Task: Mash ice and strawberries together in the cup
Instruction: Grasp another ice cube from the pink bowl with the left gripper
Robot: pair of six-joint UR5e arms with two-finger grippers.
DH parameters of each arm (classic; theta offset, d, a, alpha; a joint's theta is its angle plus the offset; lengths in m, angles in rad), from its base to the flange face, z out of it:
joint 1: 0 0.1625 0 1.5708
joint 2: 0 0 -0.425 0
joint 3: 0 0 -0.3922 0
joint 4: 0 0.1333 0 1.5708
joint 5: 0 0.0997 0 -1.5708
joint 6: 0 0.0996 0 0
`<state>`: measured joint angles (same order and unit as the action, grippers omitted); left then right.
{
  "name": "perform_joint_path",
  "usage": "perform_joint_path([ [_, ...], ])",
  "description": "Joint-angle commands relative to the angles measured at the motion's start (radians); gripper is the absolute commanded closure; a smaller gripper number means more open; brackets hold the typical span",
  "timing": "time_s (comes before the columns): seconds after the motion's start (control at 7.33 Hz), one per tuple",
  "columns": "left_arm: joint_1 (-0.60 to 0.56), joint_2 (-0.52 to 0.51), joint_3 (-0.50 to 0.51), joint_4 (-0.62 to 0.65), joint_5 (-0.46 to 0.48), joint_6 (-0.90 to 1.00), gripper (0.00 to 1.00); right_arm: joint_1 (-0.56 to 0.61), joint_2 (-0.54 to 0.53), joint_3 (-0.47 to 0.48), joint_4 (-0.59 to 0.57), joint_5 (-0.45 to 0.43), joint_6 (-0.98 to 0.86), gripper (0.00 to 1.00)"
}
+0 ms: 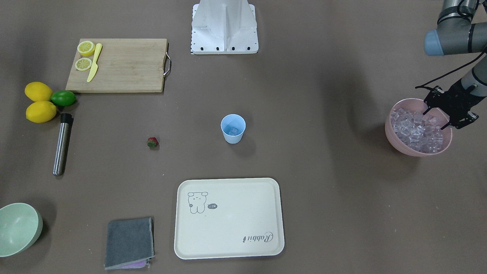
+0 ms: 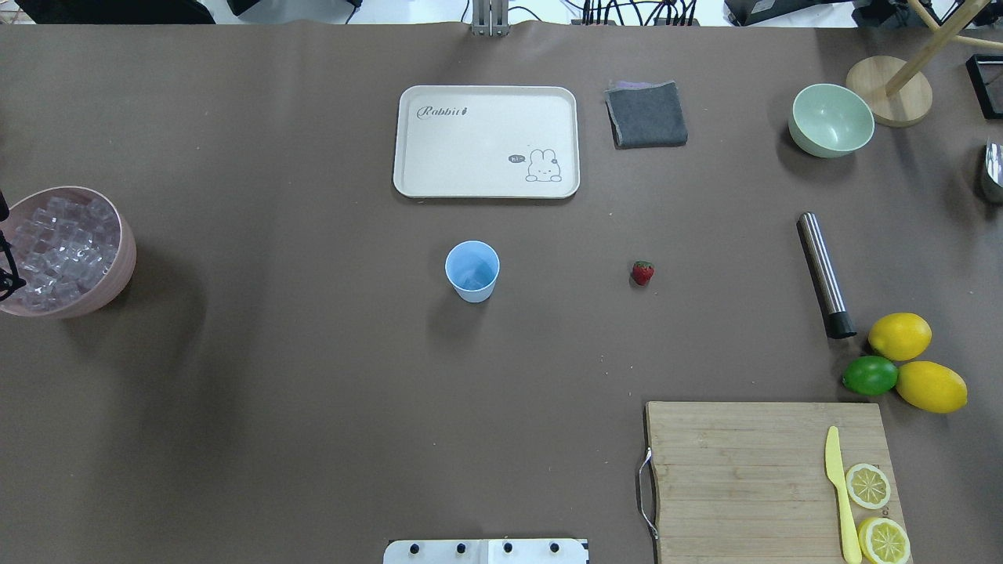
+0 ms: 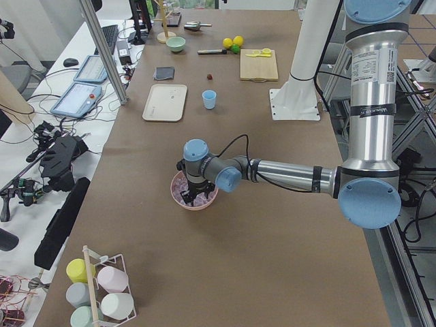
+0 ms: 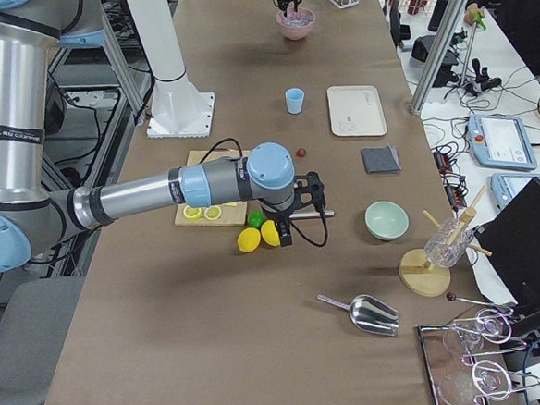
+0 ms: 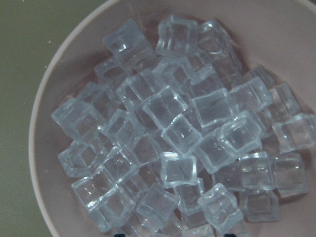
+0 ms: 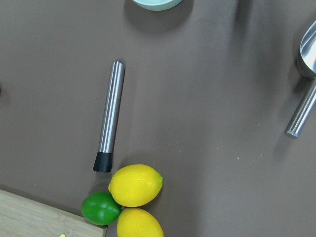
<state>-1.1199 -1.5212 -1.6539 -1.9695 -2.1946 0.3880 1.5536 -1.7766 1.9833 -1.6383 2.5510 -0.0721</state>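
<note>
The pale-blue cup [image 1: 233, 128] stands upright mid-table with a clear cube of ice in its bottom. A small red strawberry [image 1: 152, 142] lies on the table to the cup's left in the front-facing view, apart from it. More ice [image 5: 177, 143] fills a pink bowl [image 1: 404, 147] at the table's end. My left gripper [image 1: 439, 118] hangs open just over that ice, with nothing between its fingers. My right gripper [image 4: 311, 196] shows only in the exterior right view, above the lemons and the steel muddler [image 6: 109, 116]. It is open.
A cream tray [image 1: 228, 243] and a folded grey cloth [image 1: 129, 241] lie beyond the cup. A wooden cutting board [image 1: 125, 64] holds lemon halves and a yellow knife. Two lemons and a lime [image 1: 63, 97] sit beside it. A pale-green bowl [image 1: 17, 228] and a metal scoop [image 6: 303, 106] are at the right end.
</note>
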Motion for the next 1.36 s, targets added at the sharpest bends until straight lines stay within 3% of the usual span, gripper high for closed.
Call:
perform_joint_path([
  [0.0, 0.000, 0.001, 0.003, 0.000, 0.001, 0.006, 0.31, 0.000, 0.000, 0.000, 0.000, 0.001, 0.000, 0.00],
  [0.41, 0.000, -0.011, 0.032, 0.000, 0.003, 0.035, 0.37, 0.000, 0.002, 0.002, 0.000, 0.002, 0.000, 0.00],
  [0.55, -0.004, -0.014, 0.037, 0.000, 0.001, 0.043, 0.63, -0.001, 0.003, 0.002, 0.000, 0.002, 0.000, 0.00],
  [0.68, -0.008, -0.014, 0.036, 0.001, 0.000, 0.045, 1.00, 0.000, 0.003, 0.006, -0.002, 0.003, 0.000, 0.00],
  [1.23, -0.073, -0.031, 0.023, 0.030, -0.074, 0.043, 1.00, -0.001, 0.002, 0.006, -0.002, 0.025, 0.003, 0.00],
])
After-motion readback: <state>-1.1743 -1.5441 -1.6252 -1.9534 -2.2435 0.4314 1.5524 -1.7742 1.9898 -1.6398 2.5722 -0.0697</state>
